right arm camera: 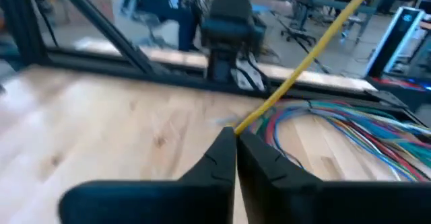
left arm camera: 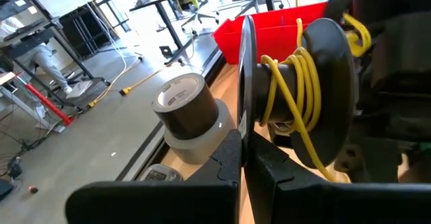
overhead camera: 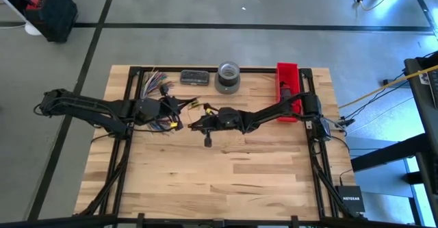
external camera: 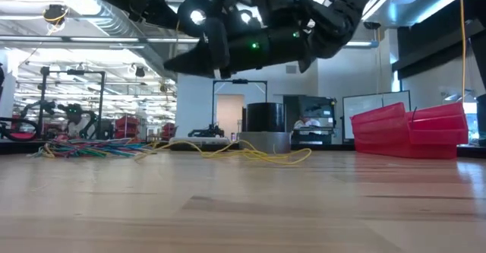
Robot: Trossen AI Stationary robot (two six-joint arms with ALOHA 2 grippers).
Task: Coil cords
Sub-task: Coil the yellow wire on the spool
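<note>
A dark spool [left arm camera: 296,89] with yellow cord [left arm camera: 296,83] wound on its hub hangs over the table's middle, with my left gripper [left arm camera: 244,150] shut on it. My right gripper [right arm camera: 236,135] comes in from the table's right, just beside the left one [overhead camera: 176,113], and is shut on a yellow cord [right arm camera: 296,69]. A bundle of multicoloured cords [overhead camera: 157,83] lies on the table at the far left. More yellow cord [external camera: 243,153] lies slack on the tabletop in the low view. My left gripper pinches the rim of the spool's thin flange [left arm camera: 245,109] between its two fingers, which lie edge-on to the disc. The spool is held clear of the table with its axis about level. My right gripper pinches the yellow cord [right arm camera: 241,122] between its two fingertips, coming about level from the table's right. The cord runs on from the tips in a straight line, off the table.
A grey tape roll [overhead camera: 228,77] and a small black box [overhead camera: 195,77] stand at the far edge. A red bin [overhead camera: 287,91] sits at the far right. The near half of the wooden table [overhead camera: 226,180] lies in front of both arms.
</note>
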